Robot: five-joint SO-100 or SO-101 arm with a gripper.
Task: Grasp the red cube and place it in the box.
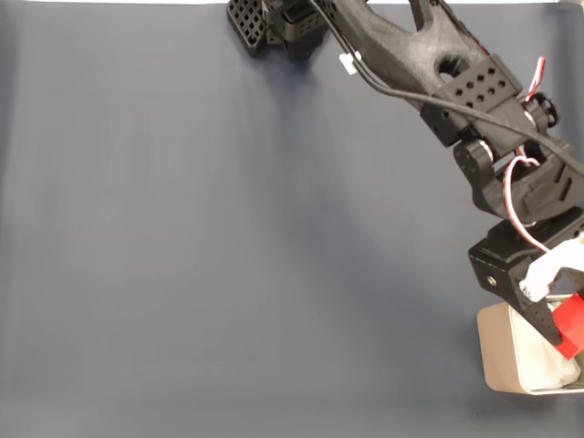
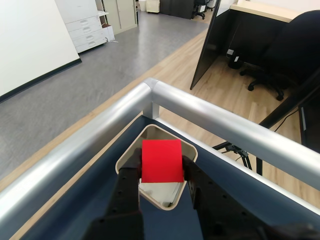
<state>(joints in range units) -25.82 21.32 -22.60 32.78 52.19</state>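
Gripping the red cube from both sides, the black fingers are closed on it in the wrist view, one pad against each side face, with the cube's front face showing plain and square between them. The gripper sits at the right edge of the fixed view, where the red cube shows as a small bright patch just beside the dark lower finger and under a white part of the arm. Directly beyond the fingers lies the box, a pale beige container with rounded corners; the cube is above its opening, not resting inside. In the fixed view the box is just below the fingers, its white lining visible near the cube. The dark blue counter spreads away from the fingers toward the left of that view. Beyond the box in the wrist view runs a silver rail, and past it an office floor.
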